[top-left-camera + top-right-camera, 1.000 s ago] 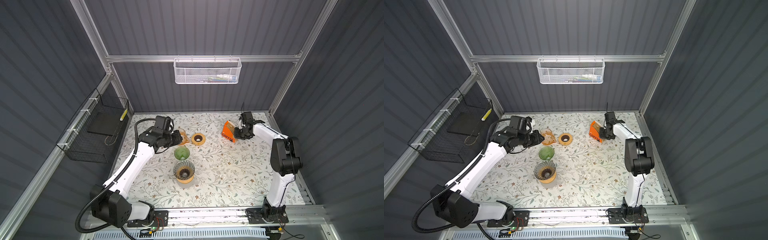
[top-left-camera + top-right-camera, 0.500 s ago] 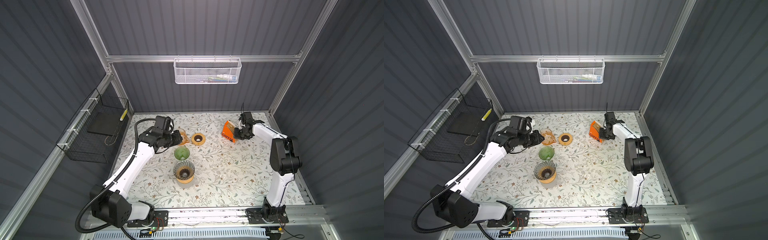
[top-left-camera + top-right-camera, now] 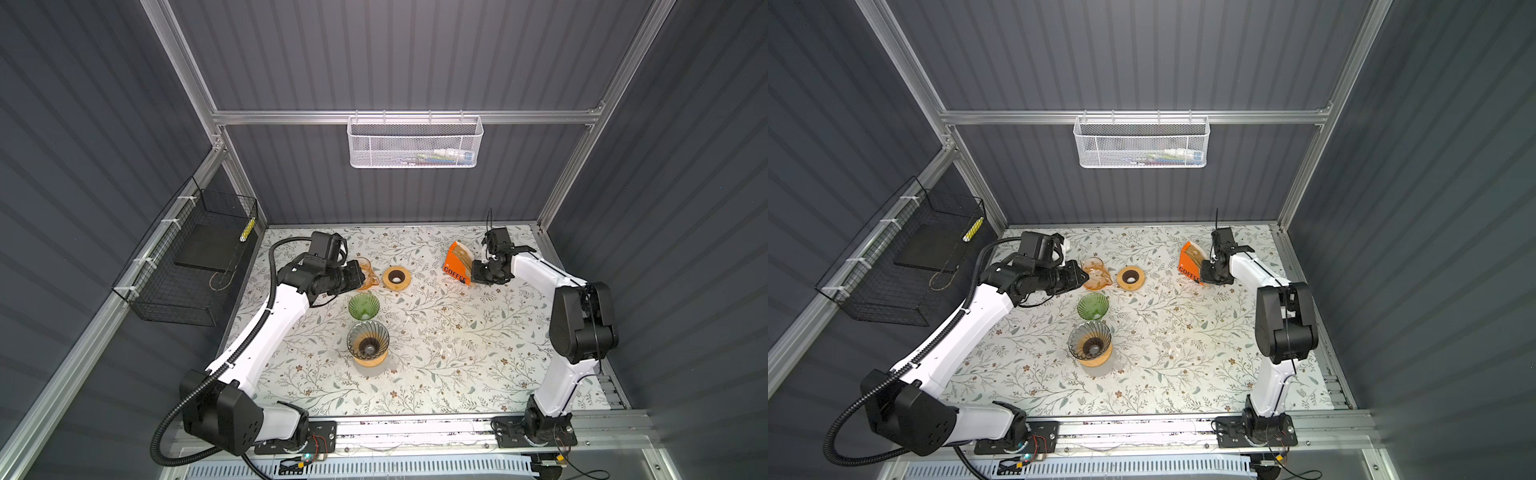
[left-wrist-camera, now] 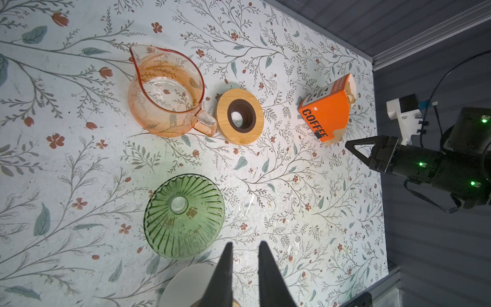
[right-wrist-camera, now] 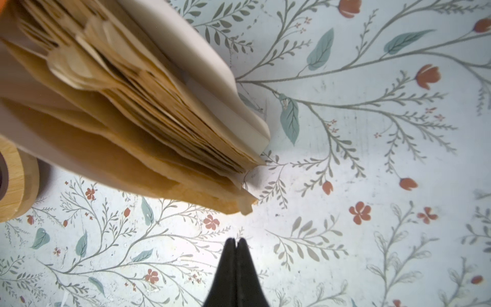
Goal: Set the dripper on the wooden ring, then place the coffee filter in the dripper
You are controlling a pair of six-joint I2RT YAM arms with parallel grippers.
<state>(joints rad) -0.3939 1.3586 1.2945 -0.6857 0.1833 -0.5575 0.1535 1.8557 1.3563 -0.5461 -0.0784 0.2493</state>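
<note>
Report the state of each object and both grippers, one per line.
Orange coffee-filter box: open, brown paper filters stacked inside.
Right gripper: shut, empty, beside the box.
Left gripper: open, empty.
Green ribbed glass dripper: no filter.
Smoky ribbed glass dripper on wooden base: no filter.
Pink glass pitcher: upright, empty.
Wooden ring: flat, bare.

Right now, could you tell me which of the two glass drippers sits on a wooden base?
The smoky brown dripper, with its wooden base showing beneath it; the green dripper rests bare on the table.
</note>
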